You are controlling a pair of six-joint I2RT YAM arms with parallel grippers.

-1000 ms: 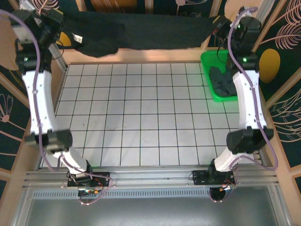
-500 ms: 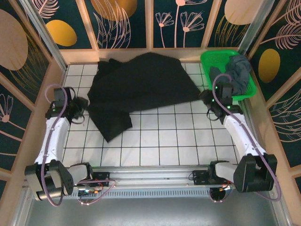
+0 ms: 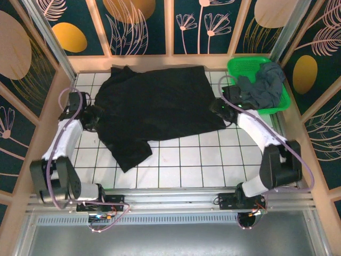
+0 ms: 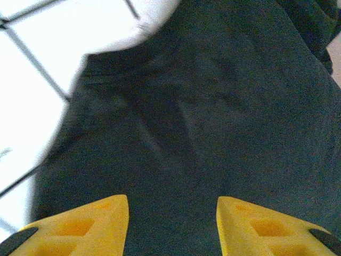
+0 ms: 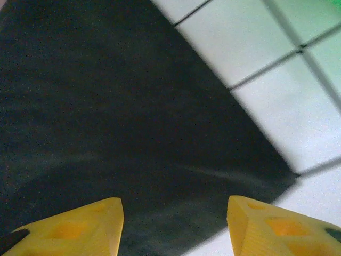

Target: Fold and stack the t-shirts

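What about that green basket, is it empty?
No, a grey t-shirt lies bunched up inside the green basket.

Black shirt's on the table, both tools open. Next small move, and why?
Probably pinch the left edge of the black t-shirt with the left tool and tug outward: its lower-left part lies skewed and wrinkled, while the edge under the right tool looks flat.

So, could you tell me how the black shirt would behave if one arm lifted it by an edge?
Probably floppy: the shirt lies flat with soft wrinkles, so it should drape and sag. It spreads wide over the table, so lifting one edge would likely drag the rest. A push would probably bunch it.
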